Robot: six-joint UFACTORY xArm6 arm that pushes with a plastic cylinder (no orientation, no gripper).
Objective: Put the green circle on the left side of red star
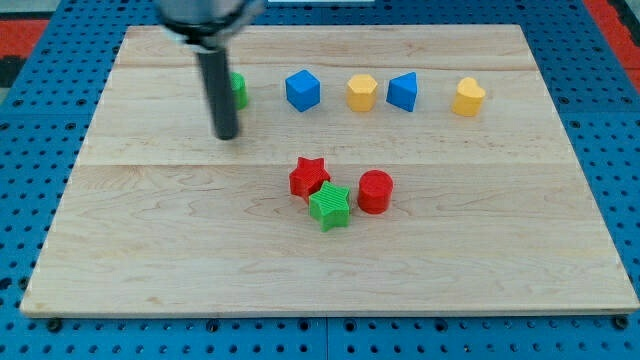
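Green circle (238,90) sits just right of my tip (227,135), partly hidden.

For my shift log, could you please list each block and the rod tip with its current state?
my tip: on the board, just below the green circle
green circle: partly hidden behind the rod
red star: touching green star
green star: between red star and red cylinder
red cylinder: upright

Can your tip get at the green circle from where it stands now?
Probably yes. My tip sits just below-left of the green circle, which the rod partly hides; no other block lies between them.
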